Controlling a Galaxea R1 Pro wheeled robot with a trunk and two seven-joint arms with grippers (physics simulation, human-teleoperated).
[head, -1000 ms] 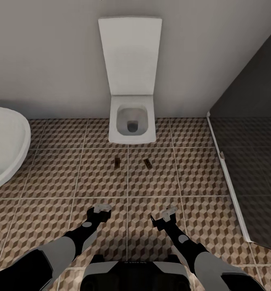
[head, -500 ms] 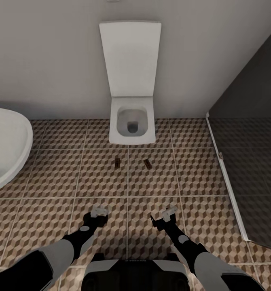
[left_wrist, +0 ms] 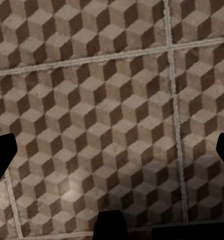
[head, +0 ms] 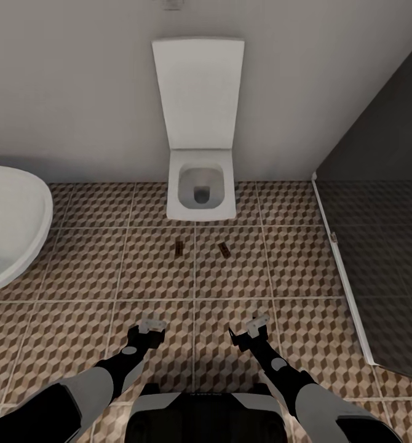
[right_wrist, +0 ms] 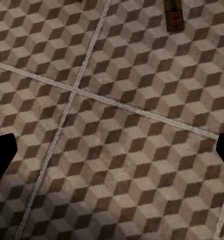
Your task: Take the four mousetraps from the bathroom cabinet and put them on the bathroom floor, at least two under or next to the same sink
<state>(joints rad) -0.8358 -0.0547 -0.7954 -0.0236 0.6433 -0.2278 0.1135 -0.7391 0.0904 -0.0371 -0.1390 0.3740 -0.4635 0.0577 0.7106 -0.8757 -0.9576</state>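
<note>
Mousetraps: two on the bathroom floor (head: pixel 77 344), left mousetrap (head: pixel 178 247) and right mousetrap (head: pixel 224 249), near each other but apart, just at 6 o'clock of the toilet (head: pixel 200 194); one of them also at the edge of the right wrist view (right_wrist: pixel 174 15).
Remaining traps: two presumably left to fetch from the cabinet.
Sink: not near the traps; it is at 9 o'clock, shower glass (head: pixel 384 246) at 3 o'clock.
Left gripper (head: pixel 147 330): low over the tiles at 7 o'clock of the traps, fingers spread wide, holding nothing; bare tile between them in the wrist view.
Right gripper (head: pixel 249 330): at 5 o'clock of the traps, fingers likewise parted and empty.
Step in hand, as judged: backing off after a placement, or about to re-grasp; cannot tell which.
Doing it well: count these two as on the correct surface but likely not beside a sink; best to pick them up flat by the board edges, avoid the wire parts, and set them under the basin.
Risk: nudging a thin board away while closing.
</note>
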